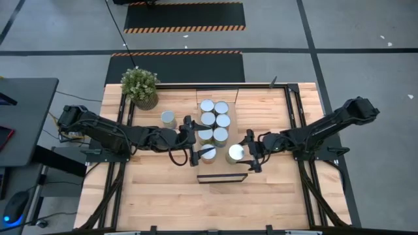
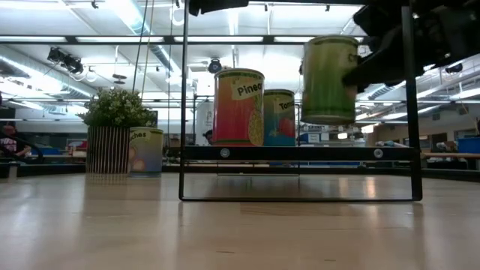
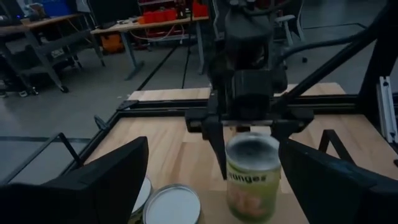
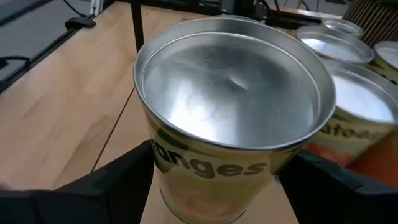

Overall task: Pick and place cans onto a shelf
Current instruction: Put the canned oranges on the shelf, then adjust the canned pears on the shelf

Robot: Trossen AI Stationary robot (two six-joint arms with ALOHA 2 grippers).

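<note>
My right gripper (image 1: 249, 151) is shut on a yellowish-green can (image 1: 235, 153), labelled "oranges" in the right wrist view (image 4: 233, 124). It holds the can above the shelf (image 1: 222, 170), near the shelf's near end. In the low view the can (image 2: 328, 79) hangs above the shelf's board (image 2: 300, 152). Several cans (image 1: 214, 121) stand upright on the shelf in two rows. My left gripper (image 1: 194, 140) is open and empty at the shelf's left side, level with the nearer cans. Its fingers show wide apart in the left wrist view (image 3: 211, 199). My right gripper pinches the can's side wall (image 4: 155, 155) between its two fingers (image 4: 118, 180), a little below the top rim. The fingers come in level from the table's right side. The can is upright and lifted clear of the shelf board.
A potted plant (image 1: 139, 86) stands at the far left of the table with one lone can (image 1: 168, 118) beside it. The shelf's thin dark frame (image 2: 409, 105) rises around the board. Bare tabletop lies toward the near edge (image 1: 209, 202).
</note>
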